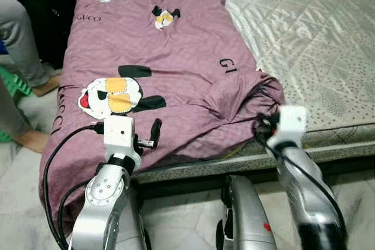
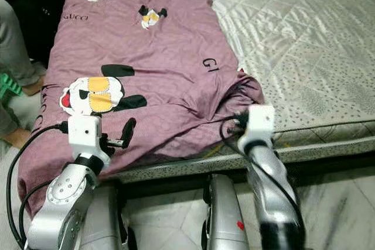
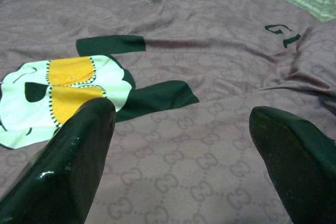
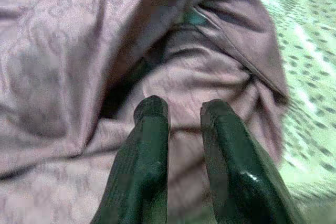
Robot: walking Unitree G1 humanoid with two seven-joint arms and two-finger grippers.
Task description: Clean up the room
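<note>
- Duvet cover (image 1: pixel 170 62), mauve cotton printed with cartoon figures and lettering, lies along the left side of the bed, its near corner bunched in soft folds.
- Judged step: straightening the bedding. Next move likely calls for pinching that bunched corner and pulling it flat.
- Right gripper (image 4: pixel 181 109) noses into the folds, fingers nearly together, nothing visibly clamped.
- Left gripper (image 3: pixel 181 129) hovers spread wide over flat fabric.
- Quilted, sheeny mattress (image 1: pixel 316 33) lies bare.

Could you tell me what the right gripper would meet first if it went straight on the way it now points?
Most likely the bunched fold of the purple sheet right before the right gripper. Its near-closed fingers seem nearly on the cloth, though depth is hard to judge.
</note>
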